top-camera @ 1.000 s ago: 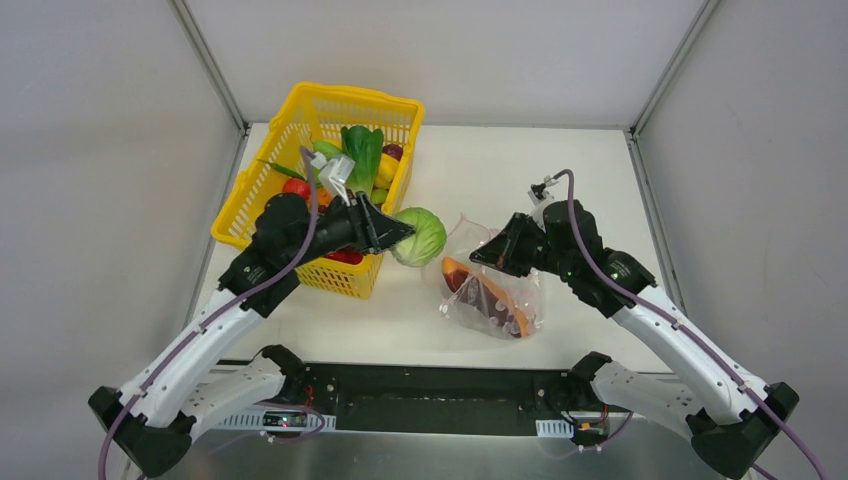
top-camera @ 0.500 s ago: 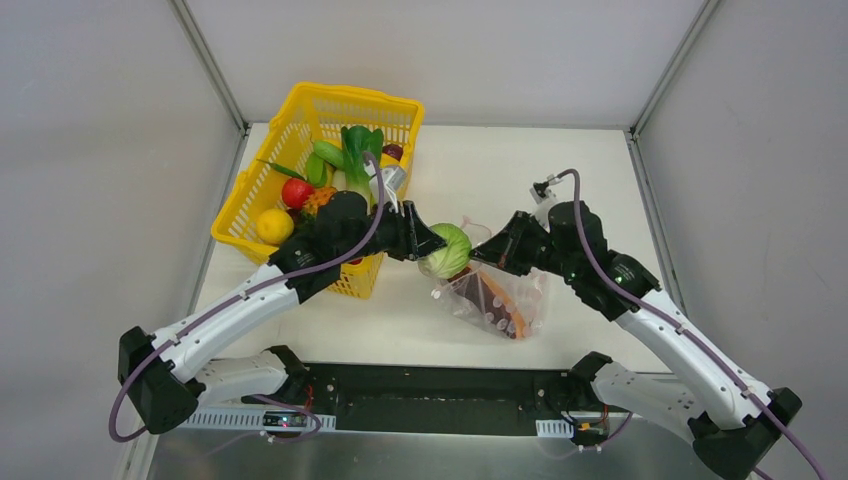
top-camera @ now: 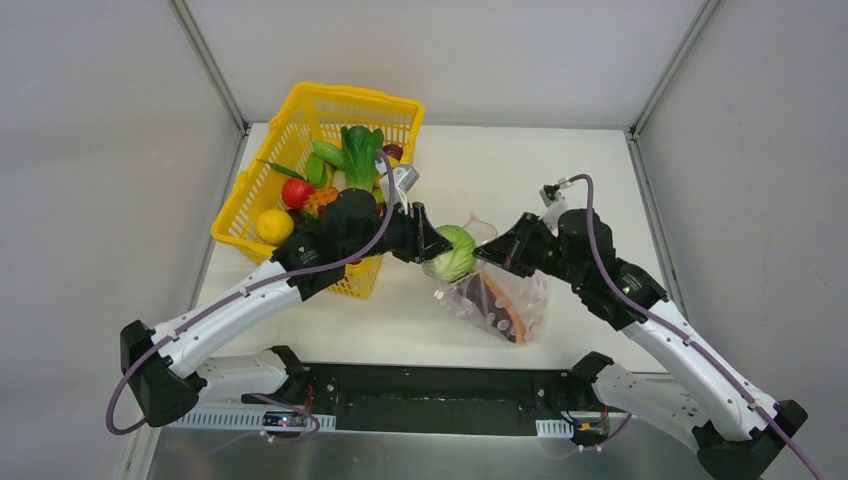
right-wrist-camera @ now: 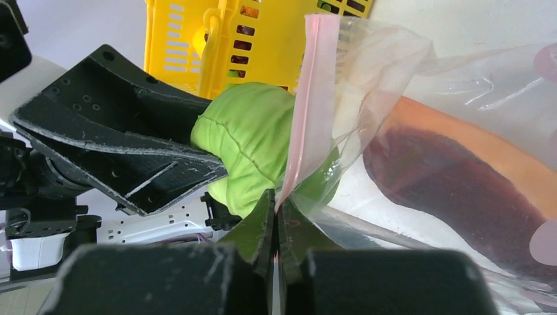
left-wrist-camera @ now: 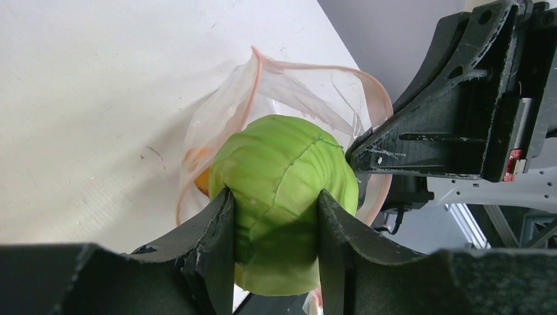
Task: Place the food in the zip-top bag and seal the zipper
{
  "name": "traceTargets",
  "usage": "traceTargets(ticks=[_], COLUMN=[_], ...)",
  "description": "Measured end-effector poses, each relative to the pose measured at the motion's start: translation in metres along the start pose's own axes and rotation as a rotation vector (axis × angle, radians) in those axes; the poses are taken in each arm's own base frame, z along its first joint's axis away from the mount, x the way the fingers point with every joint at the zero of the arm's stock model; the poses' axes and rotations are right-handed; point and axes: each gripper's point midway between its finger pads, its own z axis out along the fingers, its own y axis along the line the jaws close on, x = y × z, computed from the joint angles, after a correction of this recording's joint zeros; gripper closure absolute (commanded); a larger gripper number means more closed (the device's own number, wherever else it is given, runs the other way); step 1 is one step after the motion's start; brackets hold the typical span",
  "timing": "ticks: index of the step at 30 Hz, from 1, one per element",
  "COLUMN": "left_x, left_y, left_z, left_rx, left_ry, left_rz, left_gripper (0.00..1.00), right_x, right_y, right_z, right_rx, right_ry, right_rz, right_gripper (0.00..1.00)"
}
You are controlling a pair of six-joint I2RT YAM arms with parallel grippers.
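- Left pincer [left-wrist-camera: 276,205]: mine, jaws at a middling spread, clamped on either side of the round pale-green plastic toy cabbage [left-wrist-camera: 284,167]. It sits right of the basket, near the table's middle.
- Toy cabbage: held at the open mouth of the bag. From the right wrist view part of it shows through the clear film, so it seems partly inside, though I cannot say how far.
- Right pincer [right-wrist-camera: 276,209]: mine, jaws pressed tight together, pinching the bag's rim at the right side of the mouth and holding it up.
- Clear crinkly plastic zip-top bag [top-camera: 515,295]: lies on the table right of centre, its mouth turned left towards the cabbage and its body trailing to the near right.
- Thin pink-red press-seal zipper strip [right-wrist-camera: 307,98]: unsealed; it curves around the open mouth.
- Long orange-and-maroon toy food piece [right-wrist-camera: 460,180]: already inside the bag, lying flat.
- Yellow plastic mesh basket [top-camera: 300,118]: far left of the table, holding a yellow toy lemon [top-camera: 273,226], a red round toy fruit [top-camera: 296,191] and leafy toy greens [top-camera: 361,150].
- White table [top-camera: 500,170]: carries the basket and the bag.
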Motion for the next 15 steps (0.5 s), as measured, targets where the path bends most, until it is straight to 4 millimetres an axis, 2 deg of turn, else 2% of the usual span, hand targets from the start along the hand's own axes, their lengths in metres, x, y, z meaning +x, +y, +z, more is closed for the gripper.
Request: traceTargets(ticks=[4,7,10,13,15], left_x=[-0.001,-0.003,-0.013,-0.018,-0.019], left_y=[-0.001,0.003,-0.001,-0.014,-0.023], left_z=[-0.007,-0.024,-0.038,-0.036,-0.027], left_rx=[-0.012,-0.030,-0.021,0.017,0.049], left_ry=[-0.028,-0.094,-0.148,-0.123,-0.080], left_rz=[0.033,0.041,0.057,0.078,0.085], left_gripper=[0.68,0.66,0.65,0.67,0.67], right_x=[-0.002,-0.002,-0.001,-0.001,-0.001], right_y=[-0.002,-0.002,-0.003,-0.002,0.000], right_z=[-0.001,-0.001,0.001,0.003,0.004], right_rx=[0.004,0.007,0.008,0.003,-0.005], right_ry=[-0.015,-0.016,-0.010,-0.004,-0.003], right_rz=[0.000,0.000,0.000,-0.003,-0.006], right_gripper=[1.00,1.00,1.00,1.00,1.00])
